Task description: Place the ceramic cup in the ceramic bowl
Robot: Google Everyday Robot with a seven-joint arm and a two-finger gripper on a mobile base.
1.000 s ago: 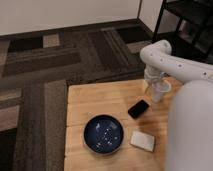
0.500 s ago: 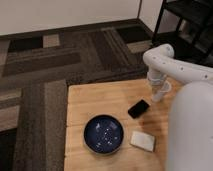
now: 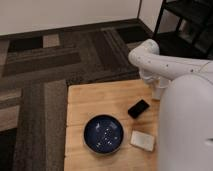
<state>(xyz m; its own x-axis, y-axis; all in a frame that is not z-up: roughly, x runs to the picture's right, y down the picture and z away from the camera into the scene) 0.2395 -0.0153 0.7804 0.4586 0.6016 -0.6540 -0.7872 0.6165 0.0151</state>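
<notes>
Wooden table (image 3: 95, 100) on patterned carpet (image 3: 50, 60); end effector (image 3: 156, 90) closed at its right edge.

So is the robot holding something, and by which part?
It cannot be told. The pincer is shut, low at the right edge of the table, but the robot's arm and body hide whether it grips anything.

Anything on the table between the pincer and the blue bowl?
Yes: a flat black object lies roughly on the line from the pincer, shut at the right edge of the table, to the ceramic bowl. The arm partly hides the cup. The white block sits right of the bowl, off that line.
</notes>
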